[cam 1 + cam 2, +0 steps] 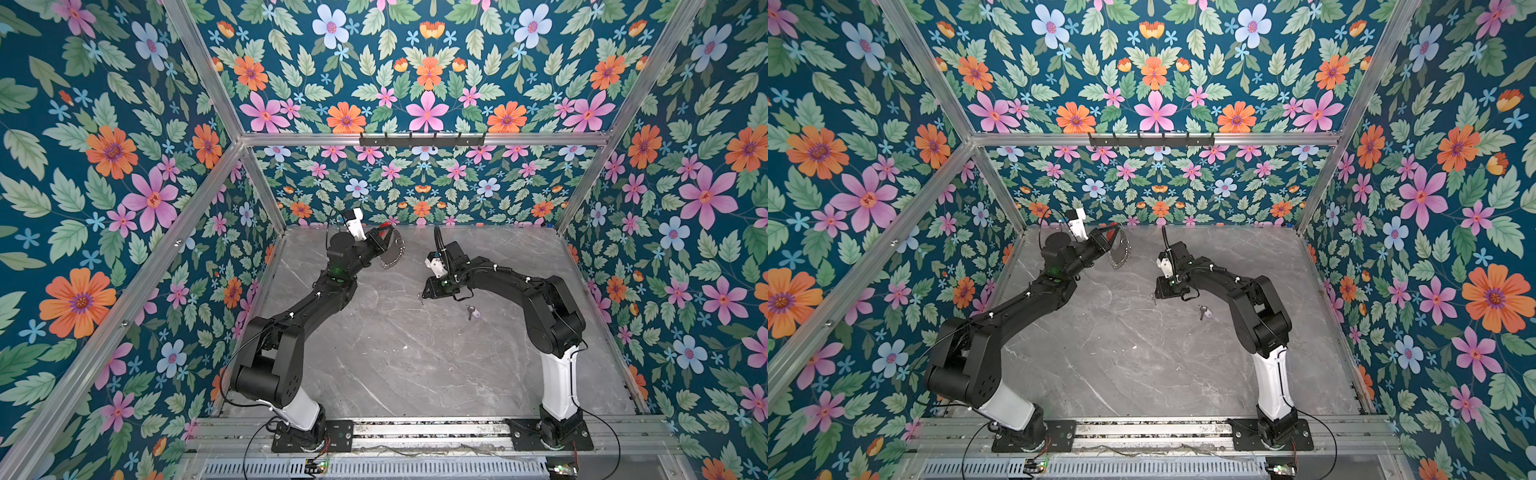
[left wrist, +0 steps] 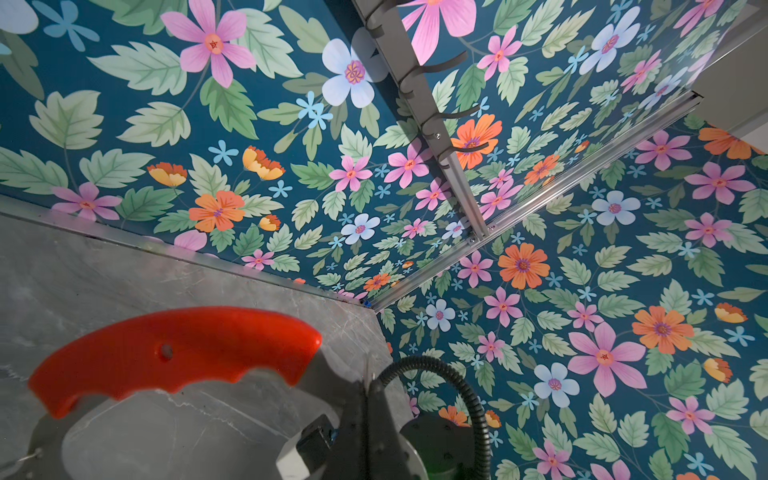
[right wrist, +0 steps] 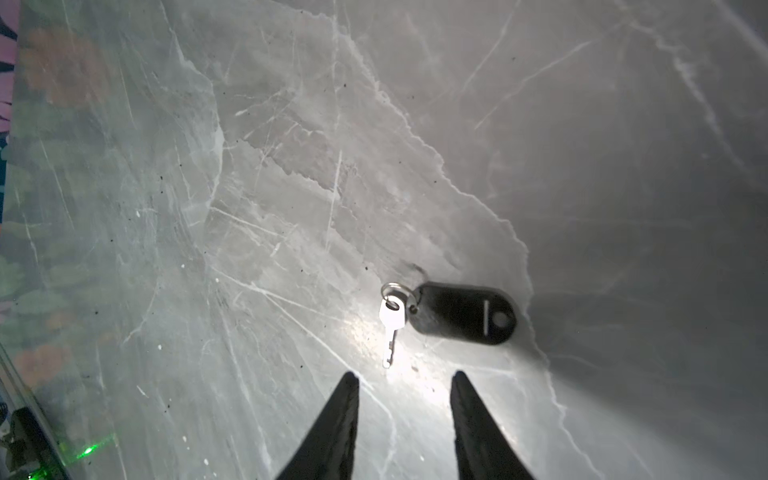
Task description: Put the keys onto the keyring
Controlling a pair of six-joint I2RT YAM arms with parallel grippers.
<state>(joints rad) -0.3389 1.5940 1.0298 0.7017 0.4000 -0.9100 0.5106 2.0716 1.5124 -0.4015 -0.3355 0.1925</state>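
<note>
1. the bench (image 1: 395, 365) is a grey, marble-look slab with pale veins and fine scratches. the right wrist view shows dark specks on it and a bright patch of glare.
2. walls (image 1: 124, 166) papered in teal with pink, orange and pale blue flowers close it in on three sides. a bare aluminium frame (image 1: 519, 139) runs along the corners and across the back.
3. a dark hook rail (image 1: 422, 140) sits on the back crossbeam. the two arms stand on a metal base rail (image 1: 428, 430) at the front edge.
4. the left tool (image 1: 379, 243) is closed on the keyring (image 1: 395, 255) near the back wall. the loop of small rings hangs below its red grip (image 2: 174, 353). i cannot tell whether the loop touches the bench.
5. the right tool (image 3: 404, 378) hangs low over the middle of the bench, its jaws parted and nothing between them.
6. a black-tagged key (image 3: 440, 311) lies flat on the bench just ahead of the right tool's tips, apart from them.
7. a lavender-tagged key (image 1: 473, 311) lies flat on the bench beside the right arm in both top views, well apart from the keyring.
</note>
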